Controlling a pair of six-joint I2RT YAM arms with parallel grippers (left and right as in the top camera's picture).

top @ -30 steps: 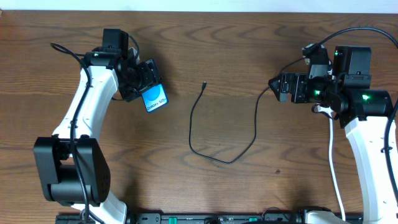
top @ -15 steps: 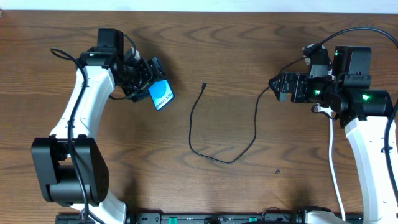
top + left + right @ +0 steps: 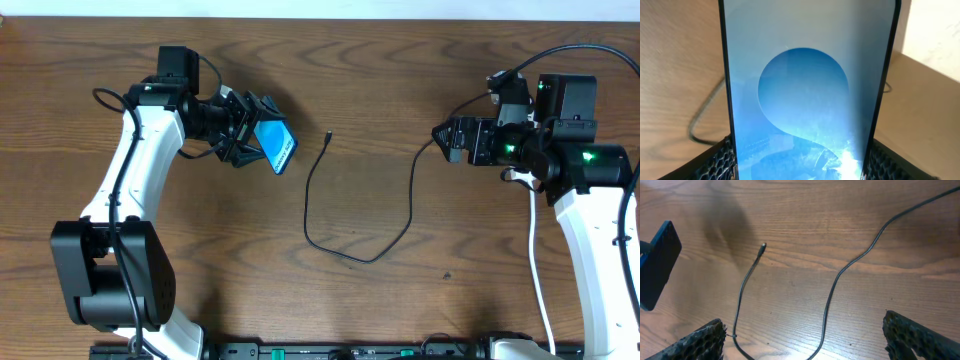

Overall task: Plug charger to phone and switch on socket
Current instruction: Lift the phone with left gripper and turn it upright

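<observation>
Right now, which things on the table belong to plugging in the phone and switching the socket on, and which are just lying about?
For the job:
phone, held in the left gripper
charger, loose on the table
white cord by the right arm; the socket itself is hidden

Lying about:
nothing that I can see

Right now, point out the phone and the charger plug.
phone (image 3: 278,148), overhead view, middle of its blue screen.
charger plug (image 3: 762,247), right wrist view, the cable's free tip.
</observation>
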